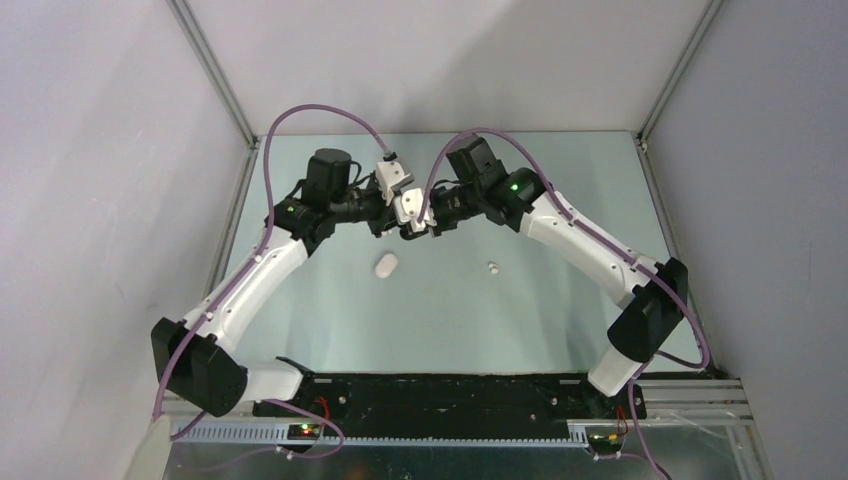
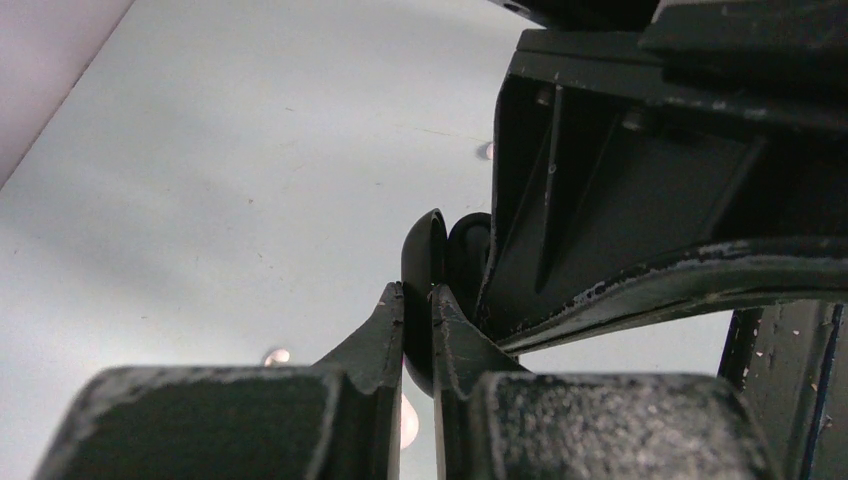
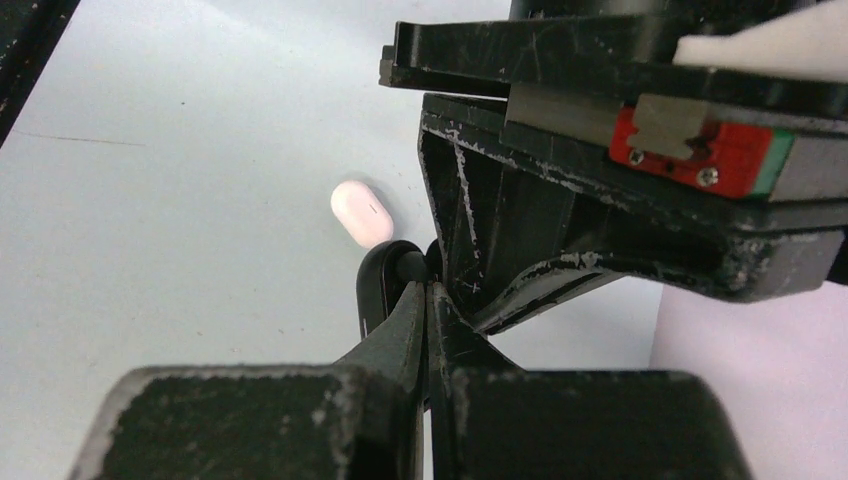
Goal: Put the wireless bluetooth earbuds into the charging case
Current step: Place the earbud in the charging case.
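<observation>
On the table (image 1: pixel 450 320), white case (image 3: pixel 362 212) shows a dark dash.

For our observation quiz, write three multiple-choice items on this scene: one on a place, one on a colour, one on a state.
1. Where is the white case? A. lying on the table B. held in the air C. on an arm's base
2. What colour is the case in the left gripper? A. white B. black C. red
3. How is the right gripper? A. wide open B. shut C. out of view
Key: 1A, it lies alone on the table; 2B, a black case sits between its fingers; 3B, its fingertips meet.
</observation>
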Robot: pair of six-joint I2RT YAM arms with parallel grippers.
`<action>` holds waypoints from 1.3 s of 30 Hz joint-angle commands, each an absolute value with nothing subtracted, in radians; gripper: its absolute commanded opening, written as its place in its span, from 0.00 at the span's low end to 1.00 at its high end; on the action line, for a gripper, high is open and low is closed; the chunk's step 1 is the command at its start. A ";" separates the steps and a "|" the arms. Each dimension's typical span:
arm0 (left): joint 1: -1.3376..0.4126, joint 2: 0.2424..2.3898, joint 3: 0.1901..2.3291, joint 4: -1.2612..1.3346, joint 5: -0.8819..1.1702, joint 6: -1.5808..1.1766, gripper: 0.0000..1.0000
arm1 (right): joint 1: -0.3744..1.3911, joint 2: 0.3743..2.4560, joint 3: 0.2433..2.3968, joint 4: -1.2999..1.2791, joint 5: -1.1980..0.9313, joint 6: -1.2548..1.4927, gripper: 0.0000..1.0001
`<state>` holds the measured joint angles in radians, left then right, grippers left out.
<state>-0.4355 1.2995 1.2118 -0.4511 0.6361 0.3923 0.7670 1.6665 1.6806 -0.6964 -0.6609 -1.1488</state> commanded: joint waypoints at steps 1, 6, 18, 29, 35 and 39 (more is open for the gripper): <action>-0.440 1.263 1.252 -0.422 0.668 0.378 0.00 | 0.784 1.655 1.667 -0.646 -0.623 -1.123 0.00; -0.440 1.260 1.251 -0.421 0.662 0.376 0.00 | 0.787 1.660 1.671 -0.679 -0.622 -1.134 0.00; -0.442 1.255 1.236 -0.422 0.625 0.421 0.00 | 0.787 1.707 1.760 -0.821 -0.641 -1.137 0.00; -0.442 1.243 1.211 -0.422 0.631 0.452 0.00 | 0.808 1.742 1.731 -0.736 -0.506 -1.093 0.00; -0.442 1.235 1.191 -0.421 0.626 0.459 0.00 | 0.827 1.738 1.707 -0.560 -0.354 -0.982 0.16; -0.441 1.231 1.185 -0.422 0.620 0.465 0.00 | 0.828 1.719 1.705 -0.533 -0.342 -0.965 0.19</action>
<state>-0.4187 1.2892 1.1893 -0.4530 0.5713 0.4419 0.8360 1.7279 1.7035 -0.6571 -0.4480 -1.0386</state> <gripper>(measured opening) 0.121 0.179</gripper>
